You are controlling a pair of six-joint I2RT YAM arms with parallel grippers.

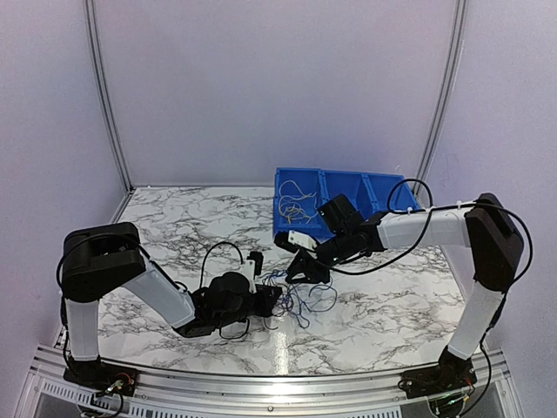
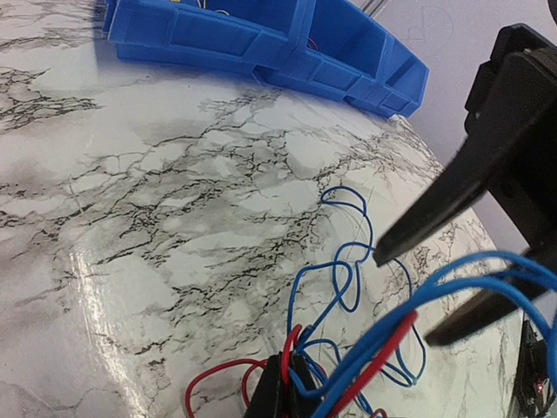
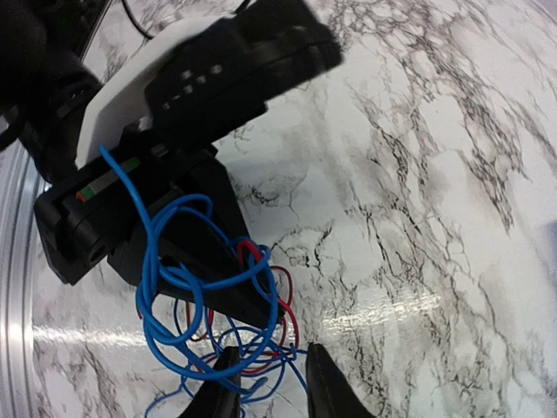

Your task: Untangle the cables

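Blue-red cables (image 3: 187,280) pinched in left pincer (image 2: 283,387); right pincer (image 3: 271,361) part-open astride them.

White marble-patterned table (image 1: 174,226): blue bins (image 1: 365,181) sit at its far right edge, and loops of the cables (image 1: 300,296) sprawl near the middle.

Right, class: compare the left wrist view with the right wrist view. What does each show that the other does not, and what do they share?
Only the left wrist view: the blue bins at the top of the picture, and the right gripper seen from outside, jaws apart near the wires.
Only the right wrist view: the left gripper seen from outside, shut, with its white plate, and the metal rail at the table's edge.
Both: the cables, blue and red, on the marble table.
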